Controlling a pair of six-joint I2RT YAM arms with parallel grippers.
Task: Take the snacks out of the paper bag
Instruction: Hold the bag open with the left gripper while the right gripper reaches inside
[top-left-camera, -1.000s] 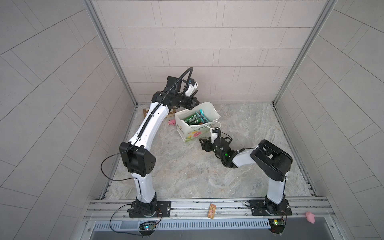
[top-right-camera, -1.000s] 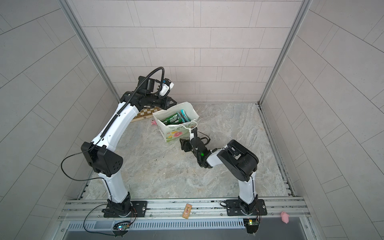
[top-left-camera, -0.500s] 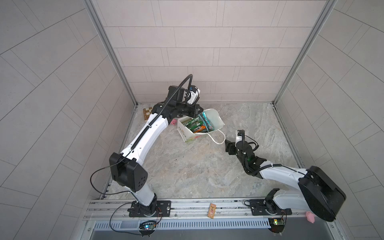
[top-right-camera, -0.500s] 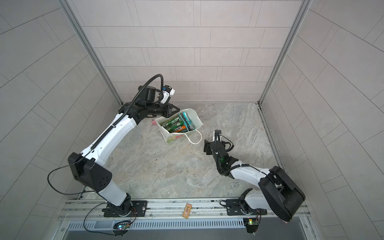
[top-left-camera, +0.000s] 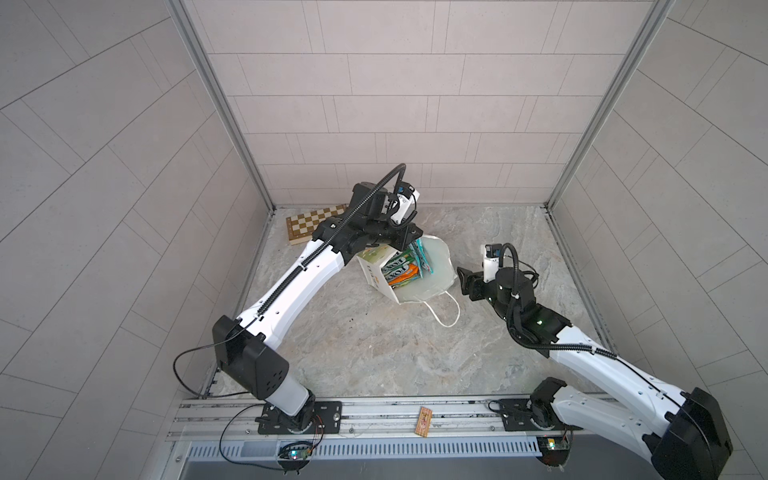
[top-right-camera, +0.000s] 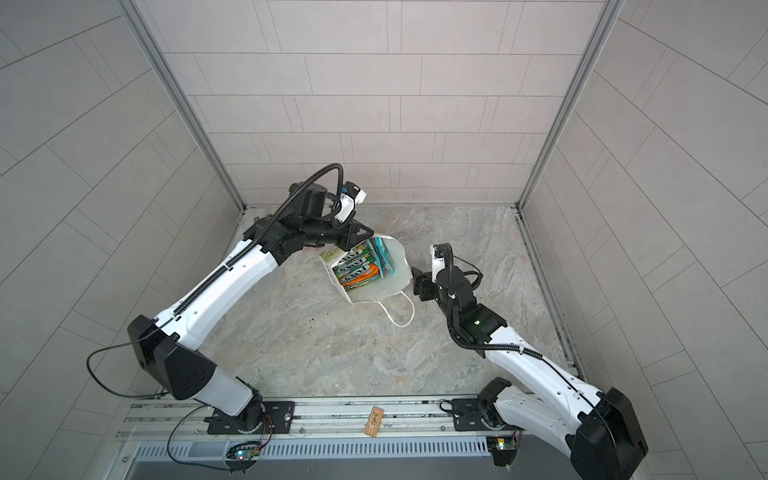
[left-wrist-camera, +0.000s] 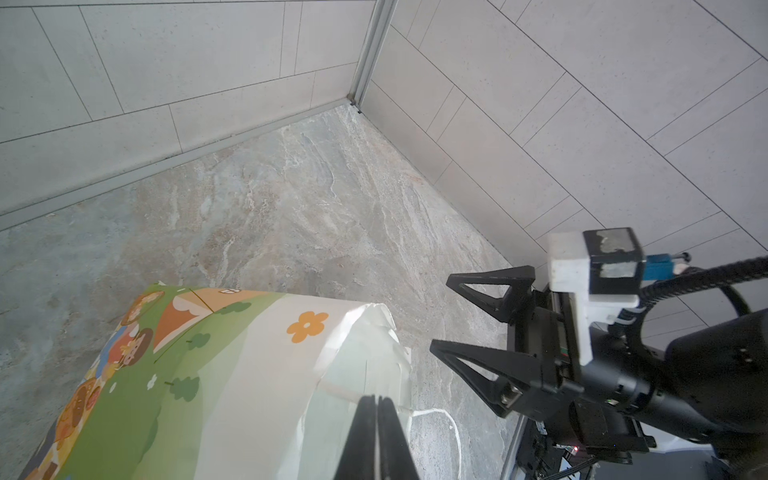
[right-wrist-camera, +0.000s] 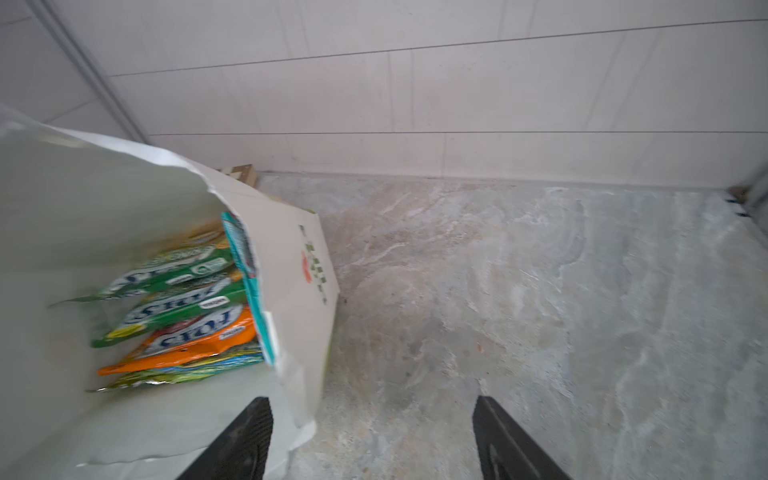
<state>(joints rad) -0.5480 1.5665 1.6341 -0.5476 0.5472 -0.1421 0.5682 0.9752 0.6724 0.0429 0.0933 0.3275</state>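
The white paper bag (top-left-camera: 438, 266) (top-right-camera: 397, 266) leans over on the stone floor, its mouth turned toward my right arm. My left gripper (top-left-camera: 414, 235) (top-right-camera: 365, 232) (left-wrist-camera: 377, 401) is shut on its far rim. Inside lie the snacks (top-left-camera: 405, 268) (top-right-camera: 359, 266) (right-wrist-camera: 183, 316): green, orange and teal glossy packets stacked flat. My right gripper (top-left-camera: 466, 281) (top-right-camera: 419, 283) (right-wrist-camera: 372, 405) is open just outside the bag's mouth, one finger (right-wrist-camera: 245, 436) in front of the lower lip, nothing between the fingers. In the left wrist view the bag's printed side (left-wrist-camera: 187, 365) faces up and the right gripper (left-wrist-camera: 438, 311) stands open beside it.
A white cord handle (top-left-camera: 446, 311) trails from the bag onto the floor. A wooden chessboard (top-left-camera: 311, 222) (right-wrist-camera: 243, 174) lies at the back left corner. Tiled walls close three sides. A small wooden piece (top-left-camera: 424, 422) rests on the front rail.
The left gripper has tipped the upright bag over toward the right. The right gripper pulled away from the bag's front, swung right, and now sits at the bag's mouth.
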